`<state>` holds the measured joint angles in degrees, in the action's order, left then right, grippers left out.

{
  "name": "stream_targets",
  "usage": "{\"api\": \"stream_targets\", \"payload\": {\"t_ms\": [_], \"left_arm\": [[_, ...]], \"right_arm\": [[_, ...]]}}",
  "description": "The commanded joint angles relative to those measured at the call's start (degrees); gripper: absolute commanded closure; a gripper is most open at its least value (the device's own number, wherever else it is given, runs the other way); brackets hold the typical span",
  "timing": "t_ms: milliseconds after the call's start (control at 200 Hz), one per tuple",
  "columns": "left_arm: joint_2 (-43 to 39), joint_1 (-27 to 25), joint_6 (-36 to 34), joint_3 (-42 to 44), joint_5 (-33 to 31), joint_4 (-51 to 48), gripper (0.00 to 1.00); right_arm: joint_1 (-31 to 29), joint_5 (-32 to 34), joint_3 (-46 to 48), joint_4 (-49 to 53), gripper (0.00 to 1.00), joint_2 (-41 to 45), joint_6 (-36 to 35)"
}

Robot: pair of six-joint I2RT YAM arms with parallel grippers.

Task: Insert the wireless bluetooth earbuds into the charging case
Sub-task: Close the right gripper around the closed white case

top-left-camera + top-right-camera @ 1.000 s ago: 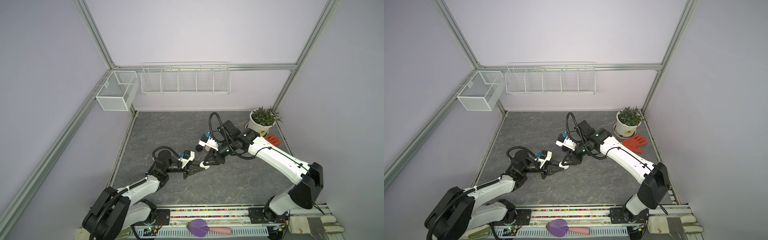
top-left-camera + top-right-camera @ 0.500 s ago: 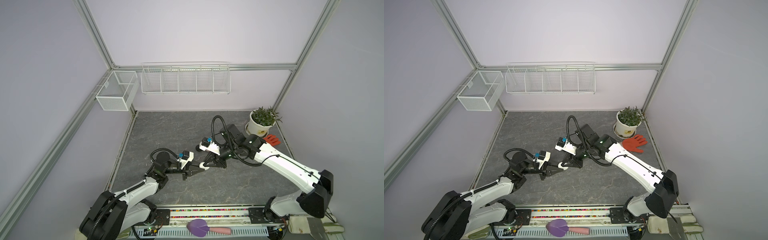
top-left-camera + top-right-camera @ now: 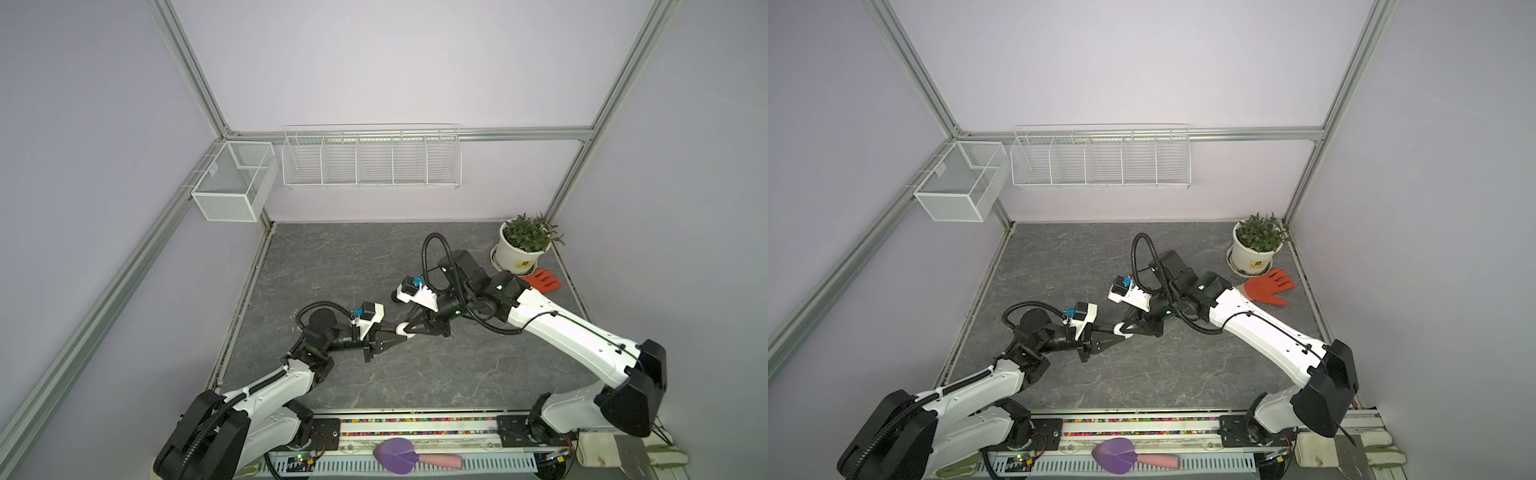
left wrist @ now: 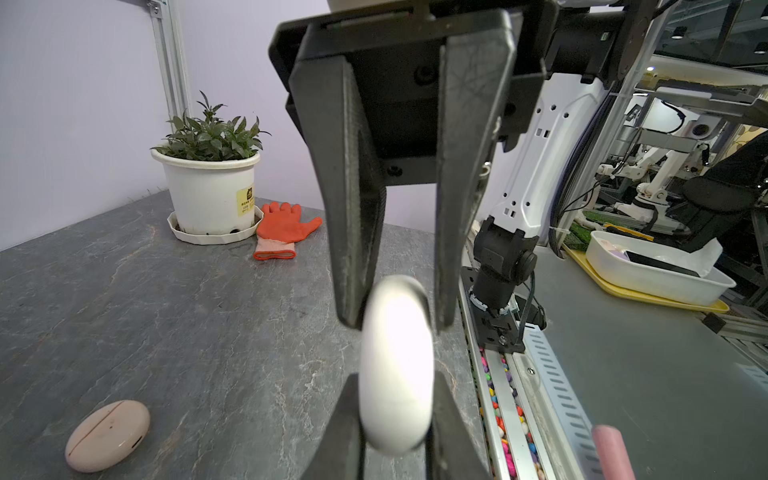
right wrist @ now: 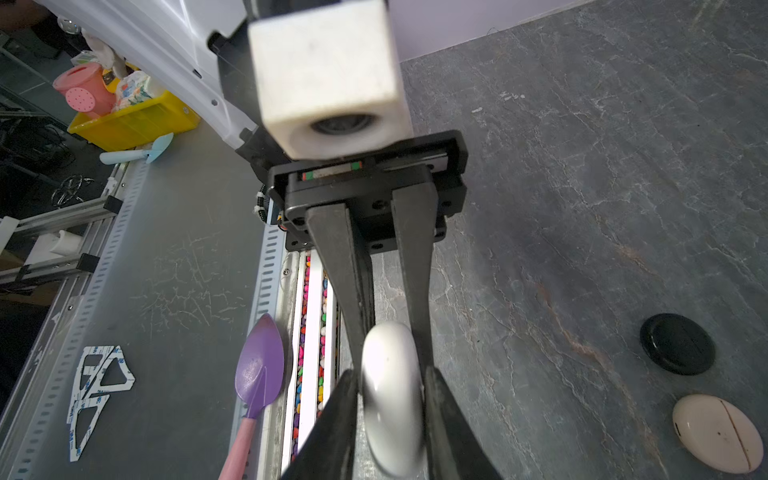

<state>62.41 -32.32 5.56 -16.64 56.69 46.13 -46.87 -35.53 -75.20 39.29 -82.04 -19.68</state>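
Clamps a white case (image 4: 395, 365) (image 3: 402, 329) edge-on in the left gripper (image 4: 395, 376), closed tight on its two flat sides. Holds it clear of the surface (image 3: 332, 257), around the middle in both top views. Meets it head-on with the right gripper (image 5: 390, 374), closed on the case's opposite end, with its fingers (image 4: 353, 208) pressed to the same two sides. Shows both arms stretched toward each other, tips nearly touching. Blurs the white case a little in both wrist views, so cannot tell lid seam or lid state.

Shows a pink case (image 4: 108, 436) lying closed on the surface, well apart from both grippers. Shows it paler in the right wrist view (image 5: 717, 432), near a black case (image 5: 677, 344) that also lies flat and closed. Cannot tell where the earbuds are.

Shows a potted plant (image 3: 517, 255) in the far right corner, with an orange glove (image 3: 544, 282) just beside its saucer. Shows a purple scoop (image 3: 395, 450) with a pink handle on the front rail, off the stone. Shows a wire rack (image 3: 372, 160) on the back wall and a mesh basket (image 3: 232, 187) on the left wall.
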Motion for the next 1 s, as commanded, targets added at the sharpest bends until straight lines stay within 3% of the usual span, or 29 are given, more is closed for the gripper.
{"api": "stream_targets", "payload": {"t_ms": [0,730,994], "left_arm": [[-0.9,0.7,0.9,-0.2,-5.7,2.8,1.00],[-1.1,0.7,0.5,0.1,-7.6,2.6,1.00],[-2.2,0.7,0.5,0.2,-9.2,1.7,1.00]], "right_arm": [[-1.2,-3.0,1.1,4.5,0.70,1.0,-0.1],[-1.0,-2.8,0.1,4.7,0.65,-2.3,0.1],[-1.1,-2.8,-0.2,3.8,0.70,-1.8,0.6]]}}
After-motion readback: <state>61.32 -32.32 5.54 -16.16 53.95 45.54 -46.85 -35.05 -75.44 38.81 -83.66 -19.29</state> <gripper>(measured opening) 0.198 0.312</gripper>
